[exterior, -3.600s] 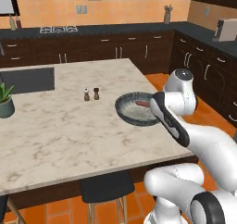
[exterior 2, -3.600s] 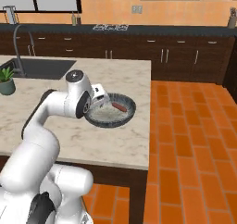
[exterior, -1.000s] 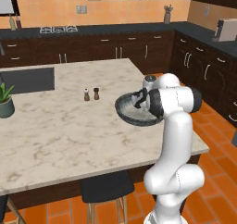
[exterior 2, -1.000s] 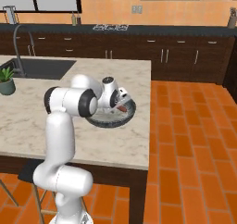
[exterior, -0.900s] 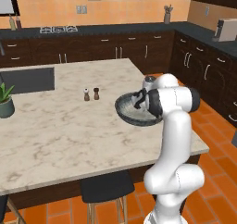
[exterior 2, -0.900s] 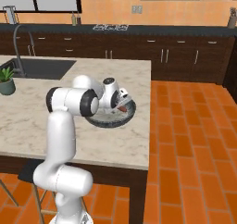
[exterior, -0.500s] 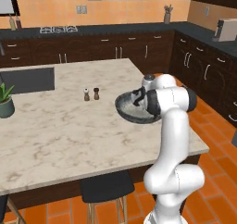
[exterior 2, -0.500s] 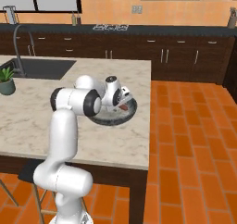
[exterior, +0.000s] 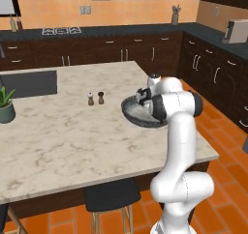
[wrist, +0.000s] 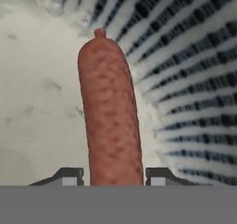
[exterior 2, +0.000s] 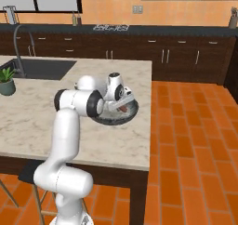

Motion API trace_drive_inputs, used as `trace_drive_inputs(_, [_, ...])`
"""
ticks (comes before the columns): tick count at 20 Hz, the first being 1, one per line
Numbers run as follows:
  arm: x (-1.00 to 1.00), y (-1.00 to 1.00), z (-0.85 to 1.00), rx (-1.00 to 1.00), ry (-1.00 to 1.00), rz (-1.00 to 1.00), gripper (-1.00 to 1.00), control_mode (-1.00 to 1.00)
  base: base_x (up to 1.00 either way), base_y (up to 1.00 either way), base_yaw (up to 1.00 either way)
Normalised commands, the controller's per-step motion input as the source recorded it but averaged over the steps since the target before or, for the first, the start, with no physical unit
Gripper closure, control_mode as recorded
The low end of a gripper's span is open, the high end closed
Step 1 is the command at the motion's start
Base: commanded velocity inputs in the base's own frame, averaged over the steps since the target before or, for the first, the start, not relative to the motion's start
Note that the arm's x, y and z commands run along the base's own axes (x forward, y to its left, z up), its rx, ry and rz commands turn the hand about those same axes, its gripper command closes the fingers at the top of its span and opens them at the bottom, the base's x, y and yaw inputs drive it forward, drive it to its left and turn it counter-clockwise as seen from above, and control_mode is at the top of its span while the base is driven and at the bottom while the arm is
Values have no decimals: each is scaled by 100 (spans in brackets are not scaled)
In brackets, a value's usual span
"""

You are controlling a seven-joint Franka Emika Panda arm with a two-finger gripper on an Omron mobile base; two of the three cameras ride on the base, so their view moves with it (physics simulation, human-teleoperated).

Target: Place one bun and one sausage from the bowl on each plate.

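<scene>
A reddish-brown sausage (wrist: 111,116) lies on the pale lining of the wide dark grey bowl (exterior: 130,114), next to its ribbed wall (wrist: 194,79). My gripper (wrist: 115,174) is down inside the bowl, open, one fingertip on each side of the sausage's near end with a thin gap at each. From the base, the hand (exterior: 143,95) hangs over the bowl (exterior 2: 133,112) near the island's right edge, and a bit of the sausage (exterior 2: 123,109) shows under it. The plates and the buns are out of view.
Salt shaker (exterior: 90,99) and pepper shaker (exterior: 100,97) stand left of the bowl. A potted plant (exterior: 6,105) and the sink (exterior: 26,83) are at the far left. A dark stool (exterior: 109,195) sits under the island's front edge. The bowl lies near the counter's right edge (exterior 2: 149,103).
The hand has moved slightly toward the bowl's far side and drifted slightly left. The bowl has shifted slightly.
</scene>
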Motion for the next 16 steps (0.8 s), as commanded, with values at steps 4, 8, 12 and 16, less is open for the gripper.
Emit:
trace_drive_inputs(4, [-43,0,-82,0,21,2,100,-100,0,0,0])
trace_drive_inputs(8, [-78,-8,-22,2,-4,0,100,-100,0,0,0])
trace_drive_inputs(12, [-42,0,67,14,-7,0,100,-100,0,0,0])
trace_drive_inputs(16, [-37,1,85,13,-9,0,100,-100,0,0,0])
